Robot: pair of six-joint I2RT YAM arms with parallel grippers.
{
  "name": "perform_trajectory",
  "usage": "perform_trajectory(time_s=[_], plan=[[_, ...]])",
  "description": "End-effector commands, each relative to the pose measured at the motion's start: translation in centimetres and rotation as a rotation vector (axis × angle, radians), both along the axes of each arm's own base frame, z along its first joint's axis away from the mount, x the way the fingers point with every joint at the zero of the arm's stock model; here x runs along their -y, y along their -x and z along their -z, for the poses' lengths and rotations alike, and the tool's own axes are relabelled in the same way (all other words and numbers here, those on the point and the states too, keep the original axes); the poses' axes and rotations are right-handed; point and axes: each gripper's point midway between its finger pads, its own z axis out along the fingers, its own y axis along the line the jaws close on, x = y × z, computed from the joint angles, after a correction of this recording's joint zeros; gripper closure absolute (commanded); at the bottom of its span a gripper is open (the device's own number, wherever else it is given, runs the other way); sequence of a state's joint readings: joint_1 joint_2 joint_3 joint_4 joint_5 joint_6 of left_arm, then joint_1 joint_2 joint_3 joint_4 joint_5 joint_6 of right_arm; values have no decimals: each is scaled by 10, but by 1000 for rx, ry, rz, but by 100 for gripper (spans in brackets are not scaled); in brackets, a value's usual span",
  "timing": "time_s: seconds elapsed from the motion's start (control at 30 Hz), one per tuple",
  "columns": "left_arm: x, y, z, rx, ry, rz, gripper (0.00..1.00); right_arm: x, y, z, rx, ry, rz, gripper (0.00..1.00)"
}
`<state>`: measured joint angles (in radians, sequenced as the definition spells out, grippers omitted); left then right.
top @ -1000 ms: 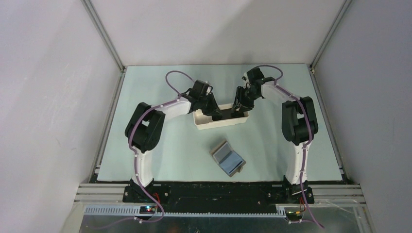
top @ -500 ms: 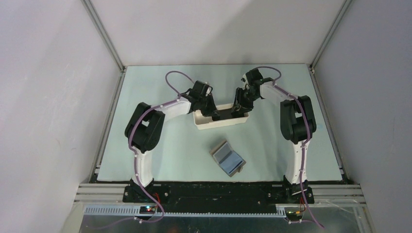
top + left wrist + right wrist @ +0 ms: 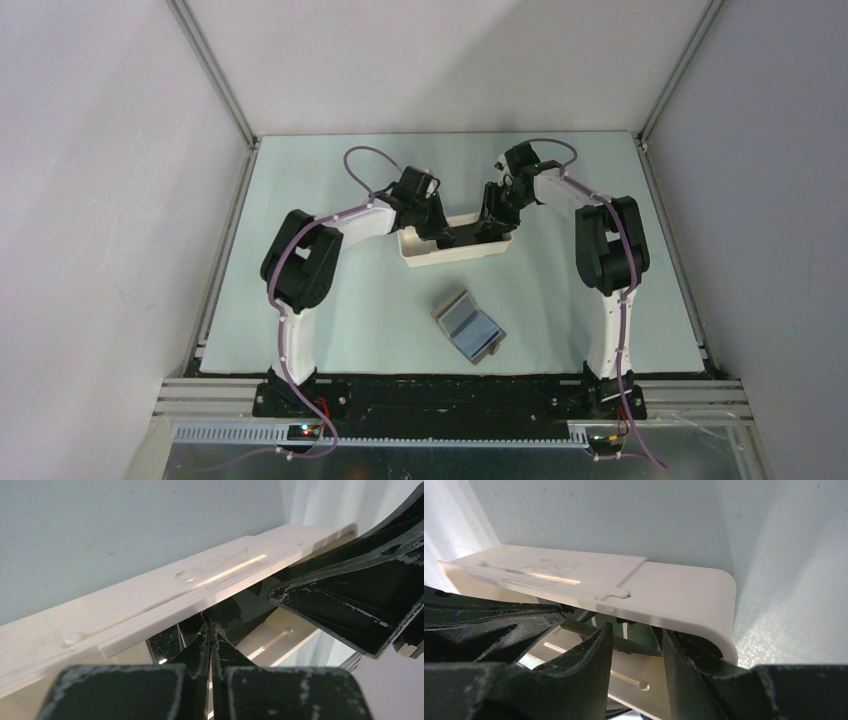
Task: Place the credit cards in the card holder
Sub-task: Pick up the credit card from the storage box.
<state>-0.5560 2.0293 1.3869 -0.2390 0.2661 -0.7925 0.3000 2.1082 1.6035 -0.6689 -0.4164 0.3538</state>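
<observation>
Plainly, the long white rectangular plastic tray (image 3: 445, 258) lies crosswise at mid-table, with an arm reaching in from each end. Well apart from it, towards the bases and about equally near both arms, the small grey-brown folding card holder (image 3: 468, 328) lies open, its long axis running far-left to near-right. The thin black credit cards (image 3: 162, 642) lie lengthwise inside the tray. Among them the left gripper (image 3: 210, 630) is pressed shut, possibly pinching one; the right gripper (image 3: 636, 632) stands partly open.
</observation>
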Motion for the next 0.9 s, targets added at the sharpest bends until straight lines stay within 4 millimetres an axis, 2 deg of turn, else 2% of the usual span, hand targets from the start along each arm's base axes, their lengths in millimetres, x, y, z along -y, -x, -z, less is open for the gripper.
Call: perform_trajectory(time_s=[0.0, 0.37, 0.4, 0.63, 0.7, 0.77, 0.8, 0.87], plan=[[-8, 11, 33, -47, -100, 22, 100, -6, -8, -35, 82, -30, -15, 56], [-9, 12, 37, -53, -108, 26, 100, -18, -3, -58, 102, -109, -36, 58], [-9, 12, 38, -54, -109, 26, 100, -17, -3, -58, 102, -111, -36, 62], [-9, 13, 39, -56, -109, 29, 100, -18, 0, -58, 86, -146, -27, 72], [-9, 12, 38, -53, -110, 29, 100, -17, 0, -57, 76, -163, -15, 78], [-9, 13, 38, -52, -111, 30, 100, -15, -1, -56, 71, -173, 0, 86], [-9, 12, 37, -51, -110, 30, 100, -14, -2, -54, 69, -174, 7, 93], [-9, 12, 37, -50, -110, 28, 100, -11, -3, -52, 63, -174, 22, 100]])
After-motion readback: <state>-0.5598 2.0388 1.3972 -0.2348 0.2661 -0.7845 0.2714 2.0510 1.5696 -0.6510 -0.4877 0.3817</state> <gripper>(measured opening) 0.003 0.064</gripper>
